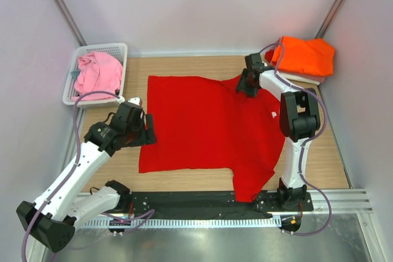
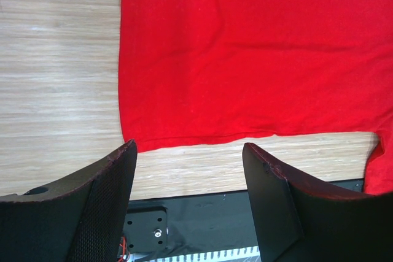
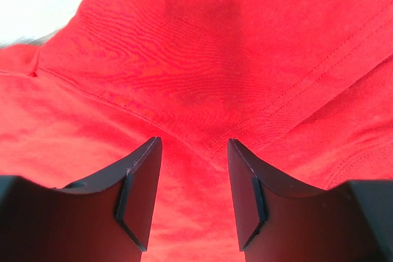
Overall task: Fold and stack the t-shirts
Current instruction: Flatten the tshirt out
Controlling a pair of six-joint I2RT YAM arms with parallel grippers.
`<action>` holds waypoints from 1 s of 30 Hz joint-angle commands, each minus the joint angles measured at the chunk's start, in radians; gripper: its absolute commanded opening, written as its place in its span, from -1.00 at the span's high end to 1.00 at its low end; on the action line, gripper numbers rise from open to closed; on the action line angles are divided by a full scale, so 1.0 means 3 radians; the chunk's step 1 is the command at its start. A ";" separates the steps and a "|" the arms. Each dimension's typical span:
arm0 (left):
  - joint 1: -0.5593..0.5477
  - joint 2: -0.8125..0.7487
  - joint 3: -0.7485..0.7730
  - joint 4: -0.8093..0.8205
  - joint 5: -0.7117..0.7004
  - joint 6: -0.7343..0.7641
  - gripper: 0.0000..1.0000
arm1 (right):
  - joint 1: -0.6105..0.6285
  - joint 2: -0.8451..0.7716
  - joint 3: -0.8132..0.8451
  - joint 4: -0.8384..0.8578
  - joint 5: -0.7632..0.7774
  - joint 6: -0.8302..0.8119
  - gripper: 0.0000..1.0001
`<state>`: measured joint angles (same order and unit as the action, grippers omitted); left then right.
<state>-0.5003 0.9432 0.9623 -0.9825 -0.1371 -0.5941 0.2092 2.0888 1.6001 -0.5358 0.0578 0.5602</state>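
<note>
The red t-shirt (image 1: 209,127) lies spread flat on the wooden table, its small white chest mark (image 1: 272,114) near the right side. My left gripper (image 1: 148,132) is open at the shirt's left edge. In the left wrist view, the left gripper (image 2: 190,151) hangs over bare wood just off the shirt's (image 2: 245,59) corner and holds nothing. My right gripper (image 1: 244,87) is open, low over the far right sleeve. In the right wrist view, the right gripper (image 3: 194,145) straddles a seam of the red cloth (image 3: 202,59). A folded orange t-shirt (image 1: 304,56) lies on a white one (image 1: 302,80) at the back right. A pink t-shirt (image 1: 95,72) is bunched in a basket.
The white mesh basket (image 1: 104,46) stands at the back left corner. White walls close in the table on three sides. A black mat (image 1: 184,204) and a metal rail run along the near edge by the arm bases.
</note>
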 commanded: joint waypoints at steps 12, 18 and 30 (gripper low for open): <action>-0.0004 -0.0096 -0.0012 0.0115 -0.0044 0.0012 -0.40 | 0.0136 -0.0193 -0.0241 0.0078 0.0094 0.0071 -0.07; -0.0004 -0.0097 -0.0012 0.0115 -0.0039 0.0007 -0.40 | 0.0136 -0.0080 -0.0042 0.0012 0.0180 0.0035 -0.07; -0.0004 -0.0086 -0.0017 0.0115 -0.0049 0.0007 -0.40 | 0.0116 0.0012 0.0035 -0.0024 0.0227 -0.0006 0.18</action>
<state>-0.5003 0.9295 0.9604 -0.9821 -0.1387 -0.5941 0.2455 2.0869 1.5867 -0.5522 0.1181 0.5583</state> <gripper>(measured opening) 0.700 0.444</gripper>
